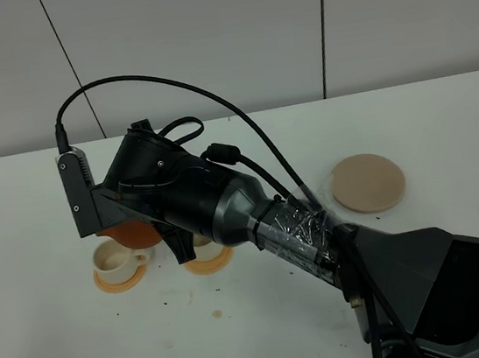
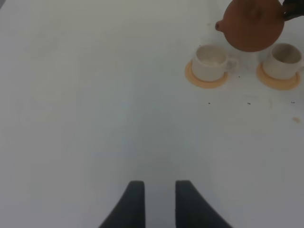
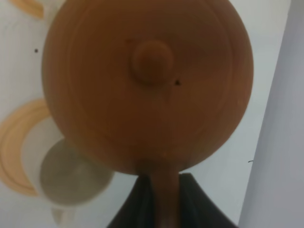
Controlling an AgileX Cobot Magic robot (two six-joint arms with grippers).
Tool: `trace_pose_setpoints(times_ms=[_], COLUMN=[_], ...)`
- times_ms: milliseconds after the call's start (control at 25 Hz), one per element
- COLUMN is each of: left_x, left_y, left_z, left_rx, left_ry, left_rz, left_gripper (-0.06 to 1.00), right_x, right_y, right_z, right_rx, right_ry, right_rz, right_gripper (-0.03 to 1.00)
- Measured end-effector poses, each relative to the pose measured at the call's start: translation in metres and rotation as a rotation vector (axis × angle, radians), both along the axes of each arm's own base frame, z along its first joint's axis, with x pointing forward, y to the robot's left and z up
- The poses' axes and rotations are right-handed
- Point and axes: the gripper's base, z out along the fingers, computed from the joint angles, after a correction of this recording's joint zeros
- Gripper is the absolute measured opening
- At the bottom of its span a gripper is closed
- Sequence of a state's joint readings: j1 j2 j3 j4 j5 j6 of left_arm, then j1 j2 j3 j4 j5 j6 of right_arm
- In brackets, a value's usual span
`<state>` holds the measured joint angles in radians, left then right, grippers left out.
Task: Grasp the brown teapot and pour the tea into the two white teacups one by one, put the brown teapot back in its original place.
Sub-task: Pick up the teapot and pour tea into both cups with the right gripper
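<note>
My right gripper (image 3: 164, 206) is shut on the loop handle of the brown teapot (image 3: 147, 80), holding it off the table. In the exterior high view the right gripper (image 1: 152, 217) reaches across to the left and covers most of the teapot (image 1: 136, 235). The teapot (image 2: 251, 23) hangs over the gap between the two white teacups, its spout toward the left teacup (image 2: 209, 61). The right teacup (image 2: 285, 59) stands beside it. The tea is out of view. The original place (image 1: 368, 182), a pale beige disc, lies bare at the right. My left gripper (image 2: 156, 204) is open over bare table.
Each cup stands on a small orange coaster (image 2: 205, 80) (image 2: 278, 81). The right arm (image 1: 335, 237) lies diagonally across the white table (image 1: 49, 345), hiding most of the right cup in that view. A pale wall (image 1: 220, 31) runs behind the table.
</note>
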<state>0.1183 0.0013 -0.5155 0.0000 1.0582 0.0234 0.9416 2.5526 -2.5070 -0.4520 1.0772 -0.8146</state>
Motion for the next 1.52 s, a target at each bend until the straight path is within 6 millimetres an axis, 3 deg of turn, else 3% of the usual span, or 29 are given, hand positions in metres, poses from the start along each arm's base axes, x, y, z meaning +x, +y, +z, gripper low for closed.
trace_pose_setpoints(times_ms=[1520], left_x=[0.0000], left_y=[0.0000], left_z=[0.0000], left_rx=[0.000], left_ry=[0.000], left_rz=[0.000], left_gripper=[0.23], right_x=[0.0000], right_y=[-0.0014], right_z=[0.0033], right_rx=[-0.076], right_ry=[-0.074], right_rz=[0.002], right_gripper=[0.09])
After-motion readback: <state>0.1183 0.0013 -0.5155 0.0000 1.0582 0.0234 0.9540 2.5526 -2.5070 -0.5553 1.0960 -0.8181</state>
